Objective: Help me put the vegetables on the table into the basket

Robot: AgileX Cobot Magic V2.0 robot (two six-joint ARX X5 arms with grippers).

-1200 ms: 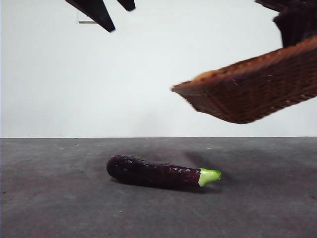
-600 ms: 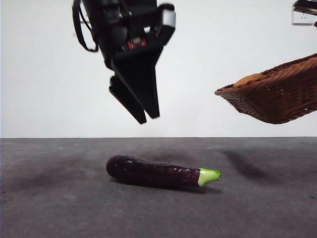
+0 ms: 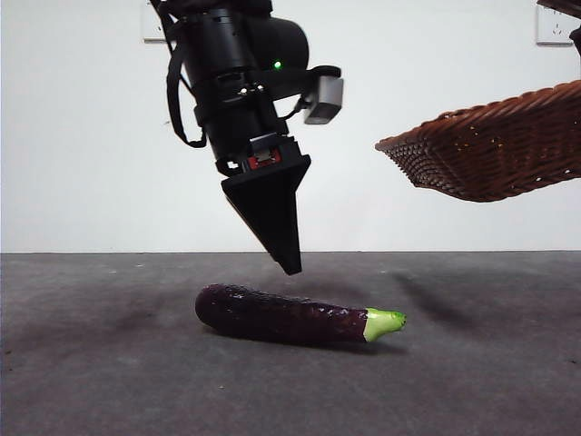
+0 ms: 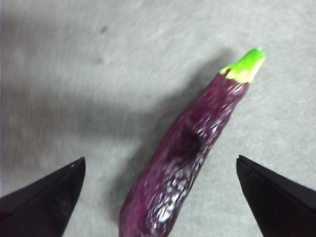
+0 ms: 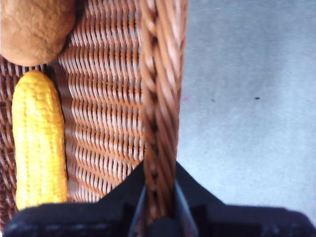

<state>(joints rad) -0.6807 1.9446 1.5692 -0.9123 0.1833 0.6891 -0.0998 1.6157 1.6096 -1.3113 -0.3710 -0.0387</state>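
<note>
on the table (image 3: 109,381), below the left gripper (image 3: 289,259), the eggplant (image 3: 281,315) is seen lying on its side, untouched. it is long, glossy and dark purple, its skin slightly dimpled, with a bright yellow-green stem end (image 3: 383,323) turned towards the basket's side. in the left wrist view the eggplant (image 4: 185,158) is framed between the two black jaws, which are spread wide and kept clear of it. up and away from the eggplant, the woven brown basket (image 3: 495,154) is held tilted in the air, off the table. its braided rim (image 5: 160,113) is clamped by the right gripper (image 5: 159,205). inside the basket a yellow corn cob (image 5: 38,143) and a brown potato (image 5: 33,29) are seen, close together.
</note>
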